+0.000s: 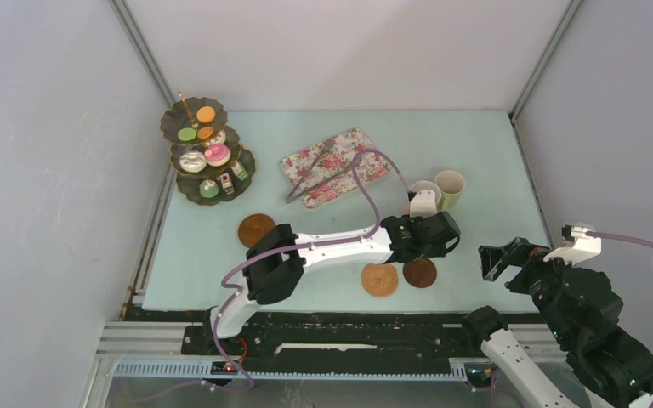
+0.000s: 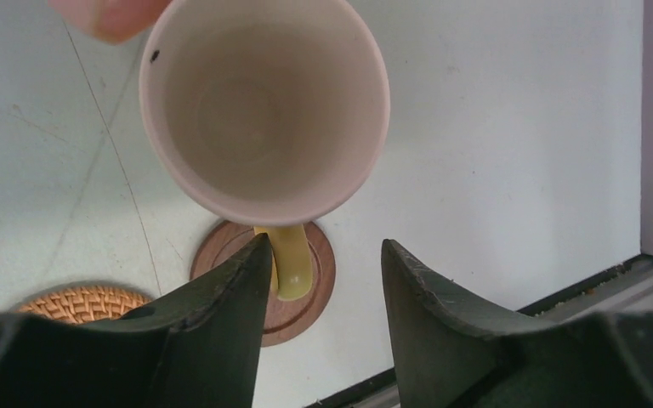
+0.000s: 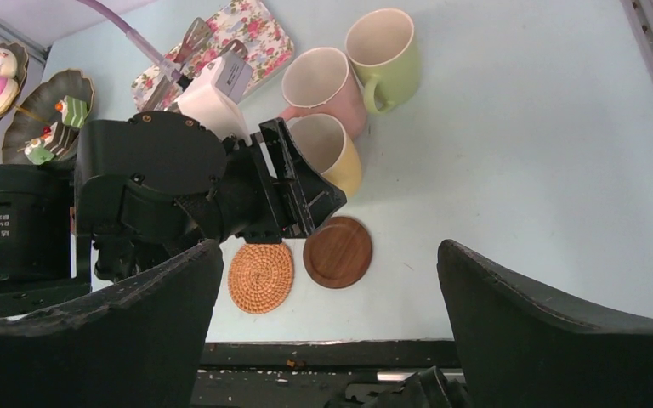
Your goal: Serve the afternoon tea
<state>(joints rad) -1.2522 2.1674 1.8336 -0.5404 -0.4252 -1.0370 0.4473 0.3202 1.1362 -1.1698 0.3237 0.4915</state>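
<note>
Right of the middle of the pale blue table (image 1: 476, 136), three mugs bunched together: a pale green ceramic mug (image 3: 383, 51) farthest back, a pink mug (image 3: 323, 85) just beside it, and nearest, upright, a yellow mug (image 2: 264, 102) with a cream inside. Impossible to tell whether yellow and pink touch.

Just in front of the yellow mug, a round dark wooden coaster (image 3: 337, 252). Close beside that, to the left, a round woven straw-coloured coaster (image 3: 260, 277). Well apart and farther left, nearer the stand, a third round brown coaster (image 1: 257, 229).

Left gripper (image 2: 323, 246) low over the wooden coaster, fingers apart. Between them the mug's yellow handle (image 2: 293, 259), close against one finger and clear of the other, not clamped. In the overhead view, yellow mug hidden under this gripper.

Right gripper (image 1: 495, 259) off to the right near the table's front corner, fingers spread wide, nothing between them.

At back left, a dark scalloped three-tier stand (image 1: 189, 197) bearing small toy cakes and macarons (image 1: 216, 154). Between stand and mugs, a flowered rectangular tray (image 1: 349, 144) with long metal tongs (image 1: 310, 172) lying across it, and the left arm's purple cable (image 1: 374, 152) looping over the tray's right end.
</note>
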